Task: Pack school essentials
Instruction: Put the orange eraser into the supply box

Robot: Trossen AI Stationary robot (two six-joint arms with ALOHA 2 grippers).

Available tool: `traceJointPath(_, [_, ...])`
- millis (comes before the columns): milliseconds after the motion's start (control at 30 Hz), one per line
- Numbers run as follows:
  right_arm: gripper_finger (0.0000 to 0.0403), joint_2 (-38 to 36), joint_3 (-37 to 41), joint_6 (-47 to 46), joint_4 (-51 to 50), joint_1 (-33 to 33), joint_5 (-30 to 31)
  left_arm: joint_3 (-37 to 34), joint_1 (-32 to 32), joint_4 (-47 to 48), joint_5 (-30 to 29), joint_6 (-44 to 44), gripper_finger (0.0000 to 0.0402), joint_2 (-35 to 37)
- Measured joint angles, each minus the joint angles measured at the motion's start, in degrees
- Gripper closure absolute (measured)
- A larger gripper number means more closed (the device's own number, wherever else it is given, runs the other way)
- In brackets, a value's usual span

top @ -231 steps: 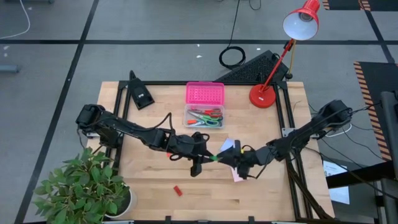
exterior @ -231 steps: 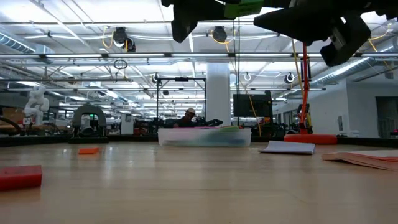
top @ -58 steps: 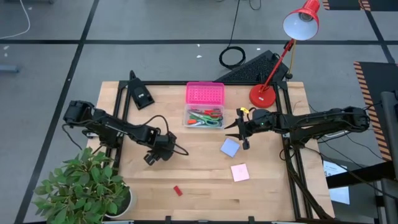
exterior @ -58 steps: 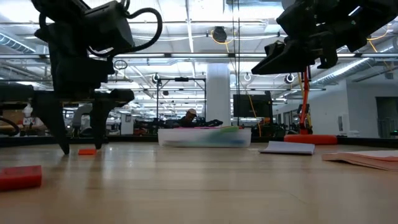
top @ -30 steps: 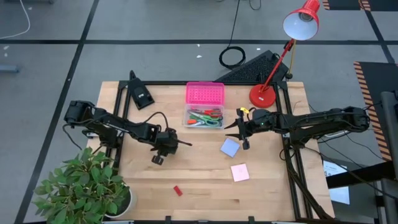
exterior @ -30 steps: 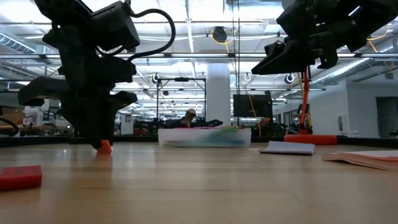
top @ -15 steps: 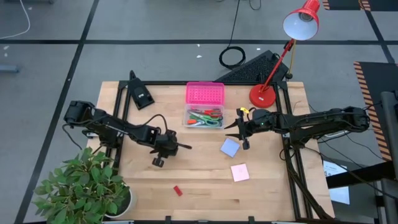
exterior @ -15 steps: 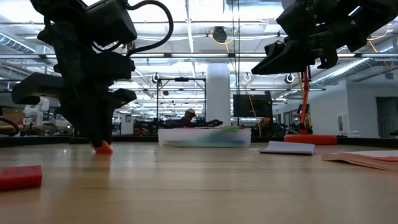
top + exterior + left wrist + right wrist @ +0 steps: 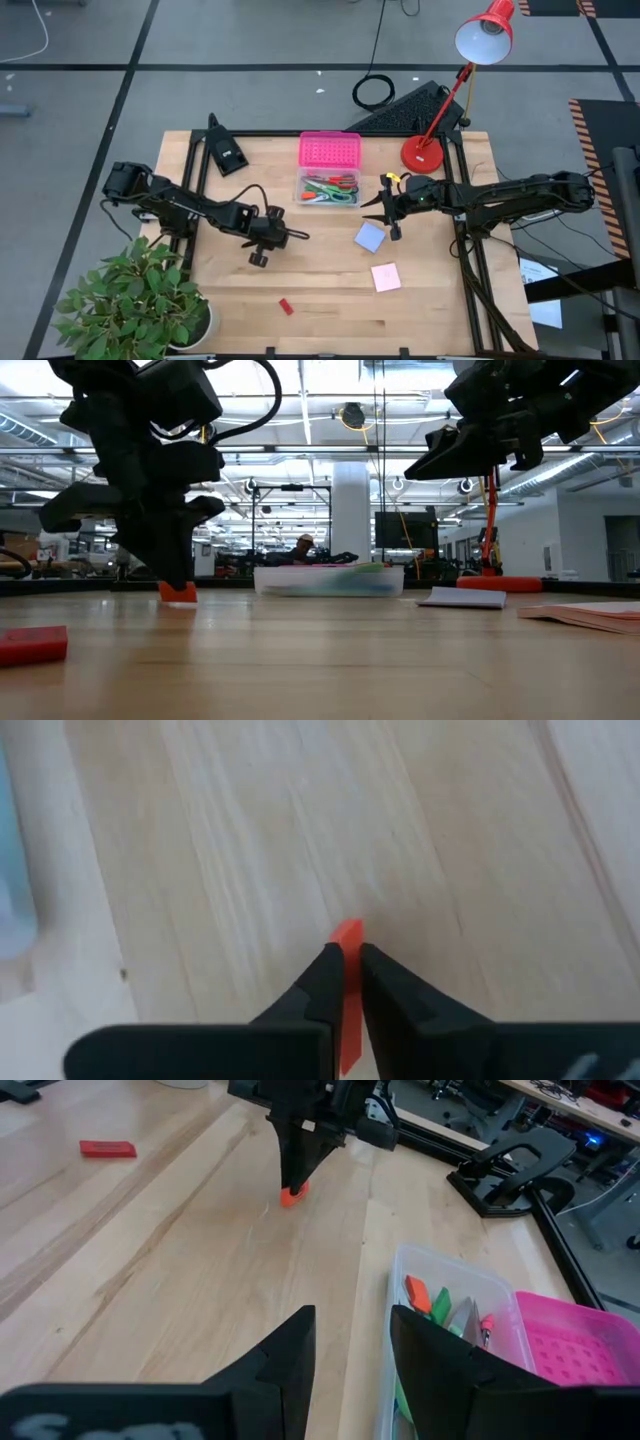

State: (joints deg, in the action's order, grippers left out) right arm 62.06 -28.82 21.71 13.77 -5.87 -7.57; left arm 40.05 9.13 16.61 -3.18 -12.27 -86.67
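My left gripper points down at the table's left-middle, shut on a small orange eraser. My right gripper hangs open and holds nothing, above the table just right of the clear box. That box holds scissors and pens. A blue notepad and a pink notepad lie flat on the wood near the right gripper. A red eraser lies near the front edge. My left gripper pinches the orange eraser between its two fingers, coming from above and pointing down. The eraser's end sticks out past the fingertips. Its lower end is at the table top; whether it rests there or hangs just clear, I cannot tell.
The box's pink lid lies behind the box. A red desk lamp stands at the far right, a black object at the far left. A potted plant overhangs the near left corner. Bare wood lies between the grippers.
My left gripper, shut on the orange eraser, has moved toward the table's left edge and come down. The eraser has shifted a little to the right, staying at table-top height. My right gripper has moved toward the table's back edge and come down a little.
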Motion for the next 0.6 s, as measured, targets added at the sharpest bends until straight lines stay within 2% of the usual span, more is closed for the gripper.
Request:
traceJointPath(200, [0.0277, 0.0, 0.0, 0.0, 0.0, 0.0, 0.0, 0.2, 0.0, -0.5, -0.4, 0.5, 0.0389, 0.5])
traceJointPath(400, [0.0277, 0.0, 0.0, 0.2, 0.1, 0.0, 0.0, 3.6, -0.6, -0.6, -7.3, -0.7, 0.0384, 1.0])
traceJointPath(600, [0.0277, 0.0, 0.0, 0.4, 0.1, 0.0, 0.0, 9.6, -4.9, -0.7, -12.7, -2.4, 0.0373, 1.0])
